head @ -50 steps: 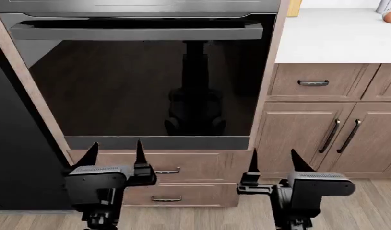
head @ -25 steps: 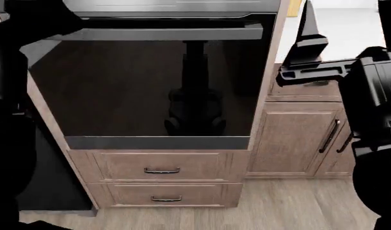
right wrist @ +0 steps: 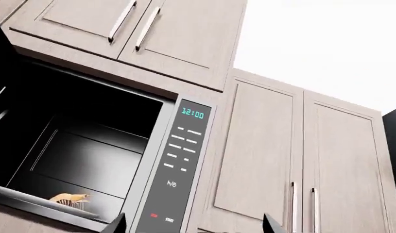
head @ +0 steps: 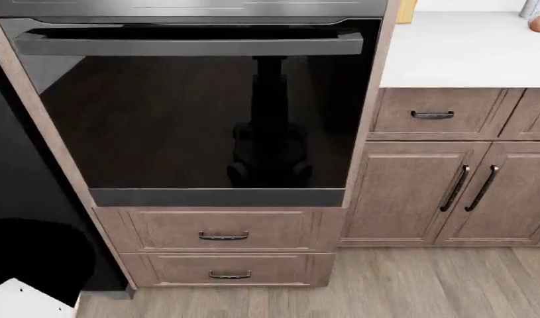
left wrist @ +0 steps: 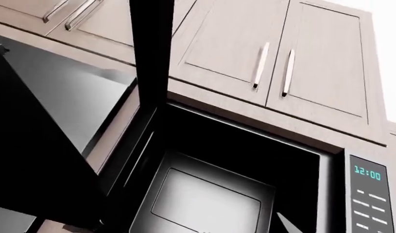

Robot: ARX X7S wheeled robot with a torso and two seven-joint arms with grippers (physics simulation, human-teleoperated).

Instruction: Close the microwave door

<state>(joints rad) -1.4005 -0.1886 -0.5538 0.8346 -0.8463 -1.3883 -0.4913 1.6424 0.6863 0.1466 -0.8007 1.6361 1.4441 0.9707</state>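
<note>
An oven [head: 208, 112] is filling the left of the head view, drawers [head: 221, 235] lying below it, a white counter [head: 468, 50] and cabinets [head: 455, 189] to its right. Both arms are gone from there since a second ago. The microwave [right wrist: 87, 145] is sitting under upper cabinets [left wrist: 275, 63], its door [left wrist: 42, 160] hanging open, a shrimp [right wrist: 69, 198] inside. The right gripper [right wrist: 194, 223] is showing wide-set tips; the left gripper's state cannot be told.

A black, rounded body part [head: 36, 255] is filling the lower left of the head view, with a white angular panel [head: 26, 301] showing beneath it. In the right wrist view, the right gripper [right wrist: 194, 225] is showing two dark, sharply pointed fingertips [right wrist: 118, 224].
</note>
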